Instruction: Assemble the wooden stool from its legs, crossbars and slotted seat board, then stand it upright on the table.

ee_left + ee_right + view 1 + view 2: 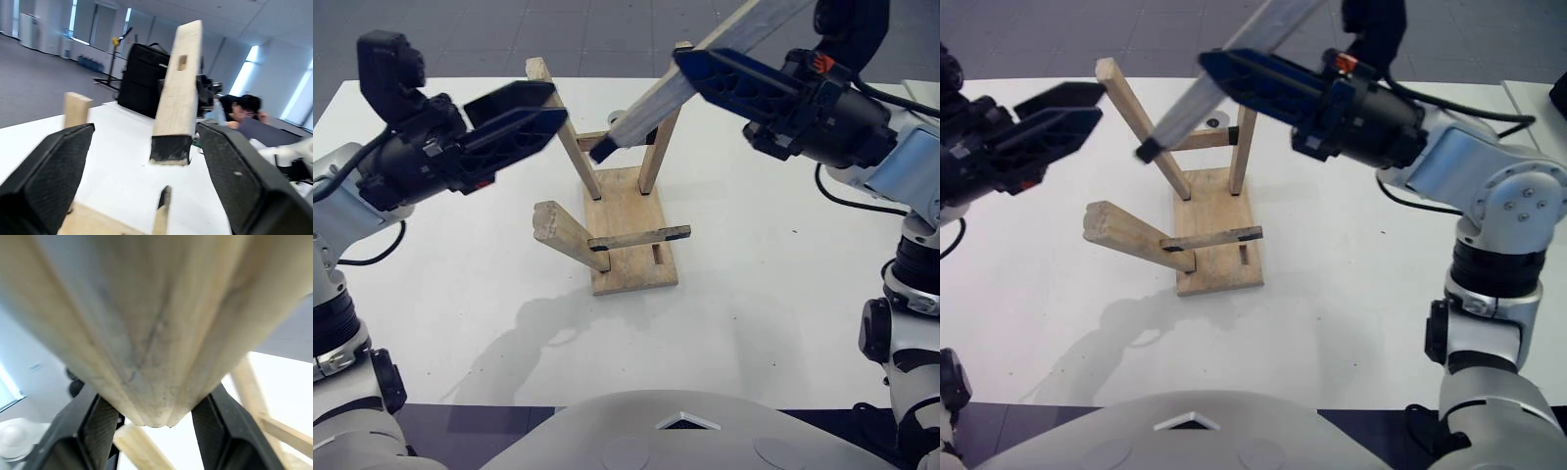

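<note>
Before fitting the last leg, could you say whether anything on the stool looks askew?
Yes: the front leg leans far to the robot's left off the seat board, and its crossbar sticks out with its free end joined to nothing.

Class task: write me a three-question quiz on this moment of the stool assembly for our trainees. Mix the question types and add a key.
1. True or false: the left tool is shut on a crossbar.
2. How many legs rise from the seat board? A) one B) three C) four
3. Fill in: the right tool holds a loose ____ in the air over the board.
Key: 1 false, it is open and empty; 2 B; 3 leg.
</note>
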You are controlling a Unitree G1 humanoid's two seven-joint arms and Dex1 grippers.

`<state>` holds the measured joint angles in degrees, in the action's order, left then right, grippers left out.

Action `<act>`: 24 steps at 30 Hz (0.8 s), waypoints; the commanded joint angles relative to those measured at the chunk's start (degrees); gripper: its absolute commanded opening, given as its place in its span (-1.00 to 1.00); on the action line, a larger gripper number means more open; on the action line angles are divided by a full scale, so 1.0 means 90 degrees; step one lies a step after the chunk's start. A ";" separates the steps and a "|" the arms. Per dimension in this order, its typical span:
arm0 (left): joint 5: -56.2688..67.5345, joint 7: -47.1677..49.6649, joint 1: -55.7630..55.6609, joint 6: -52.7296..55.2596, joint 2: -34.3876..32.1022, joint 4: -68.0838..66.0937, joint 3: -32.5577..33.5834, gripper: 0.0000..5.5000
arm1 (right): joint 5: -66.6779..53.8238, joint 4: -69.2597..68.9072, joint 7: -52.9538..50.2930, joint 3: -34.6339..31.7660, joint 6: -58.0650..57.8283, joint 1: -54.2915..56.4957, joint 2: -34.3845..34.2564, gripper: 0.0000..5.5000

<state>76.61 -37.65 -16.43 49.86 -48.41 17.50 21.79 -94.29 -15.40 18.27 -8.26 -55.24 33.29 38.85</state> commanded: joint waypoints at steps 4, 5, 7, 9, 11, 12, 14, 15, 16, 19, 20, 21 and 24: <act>-0.3722 -0.0577 0.1110 -0.1848 -0.0283 -0.0693 -0.1415 0.85 | 0.1764 -0.0215 0.0900 -0.0543 0.0308 -0.1460 0.0721 -0.26; -0.4240 -0.0548 0.1187 -0.2139 -0.0195 -0.0824 -0.1742 0.91 | 0.2139 -0.0311 0.1186 -0.0468 0.0403 -0.1677 0.0846 -0.26; -0.5100 -0.0111 0.1128 -0.2470 0.0173 -0.1179 -0.2309 0.96 | 0.2886 -0.0427 0.1783 -0.0247 0.0764 -0.2001 0.0979 -0.26; -0.5924 0.0270 0.0925 -0.2855 0.0615 -0.1673 -0.2863 0.96 | 0.3685 -0.0456 0.2424 0.0022 0.1333 -0.2256 0.0998 -0.26; -0.6671 0.0439 0.0681 -0.3236 0.1012 -0.2294 -0.3409 0.96 | 0.4535 -0.0466 0.3099 0.0453 0.1885 -0.2523 0.1116 -0.26; -0.6951 0.0526 0.0542 -0.3404 0.1199 -0.2631 -0.3563 0.96 | 0.4839 -0.0468 0.3342 0.0603 0.2065 -0.2638 0.1138 -0.26; -0.7383 0.0604 0.0262 -0.3724 0.1520 -0.3287 -0.3787 0.96 | 0.5344 -0.0466 0.3760 0.0893 0.2412 -0.2778 0.1132 -0.26; -0.7574 0.0624 0.0142 -0.3873 0.1621 -0.3574 -0.3871 0.96 | 0.5539 -0.0472 0.3912 0.1017 0.2530 -0.2798 0.1111 -0.26; -0.7737 0.0627 0.0014 -0.4030 0.1724 -0.3893 -0.3937 0.96 | 0.5760 -0.0483 0.4100 0.1171 0.2673 -0.2815 0.1103 -0.26; -0.8075 0.0555 -0.0304 -0.4435 0.1916 -0.4617 -0.4070 0.96 | 0.6112 -0.0476 0.4408 0.1403 0.2912 -0.2758 0.0982 -0.26; -0.8145 0.0540 -0.0423 -0.4545 0.1996 -0.4838 -0.4089 0.96 | 0.6166 -0.0475 0.4459 0.1445 0.2943 -0.2714 0.0920 -0.26; -0.8216 0.0525 -0.0534 -0.4670 0.2073 -0.5042 -0.4109 0.96 | 0.6230 -0.0473 0.4512 0.1494 0.2979 -0.2673 0.0869 -0.26; -0.8450 0.0546 -0.0917 -0.5022 0.2379 -0.5690 -0.4210 0.96 | 0.6376 -0.0495 0.4637 0.1599 0.3053 -0.2616 0.0751 -0.26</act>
<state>4.36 -32.64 -24.37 4.72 -29.35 -27.97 -13.65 -37.77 -19.21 59.03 5.54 -28.50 8.57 46.28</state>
